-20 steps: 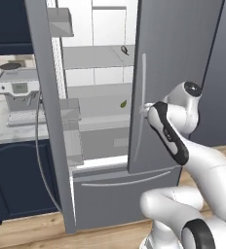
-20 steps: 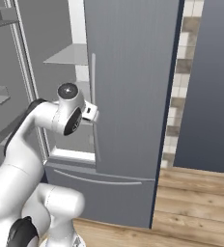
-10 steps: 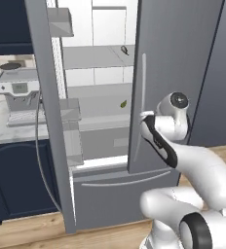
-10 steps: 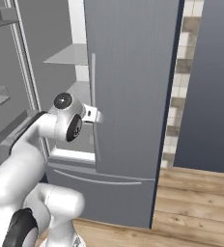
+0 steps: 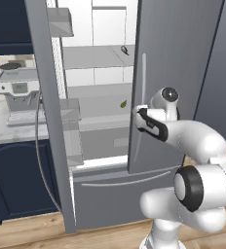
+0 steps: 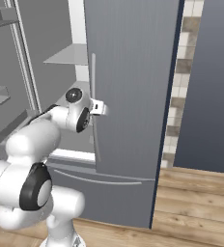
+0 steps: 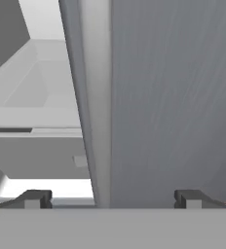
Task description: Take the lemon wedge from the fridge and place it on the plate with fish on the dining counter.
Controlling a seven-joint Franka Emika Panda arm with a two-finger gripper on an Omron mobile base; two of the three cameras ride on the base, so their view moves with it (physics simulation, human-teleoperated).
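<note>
coffee machine (image 5: 18,97): way off to the left of the pincer, sitting on the marbled worktop past the swung-open left door.
left door (image 5: 49,116): wide open, edge-on from where I'm standing, well left of the pincer, with grey door bins on it.
fridge (image 5: 183,63): tall grey thing; white inside, grey shelves, bottom drawer below the pincer.
small dark curled object (image 5: 125,49): up on a higher shelf, above and a bit left of the pincer.
lemon wedge (image 5: 123,103): tiny green sliver lying on the middle shelf inside, just left of the pincer and a little higher, not touching it.
pincer (image 7: 110,198): jaws spread about as wide as they go, nothing in them. It's pointed at the inner edge of the shut right door, one fingertip (image 7: 33,198) on the shelf side and the other in front of the door face.
right door handle (image 5: 141,104): long pale vertical bar right by the pincer.
tile strip (image 6: 180,82): right of the fridge, well away from the pincer.
</note>
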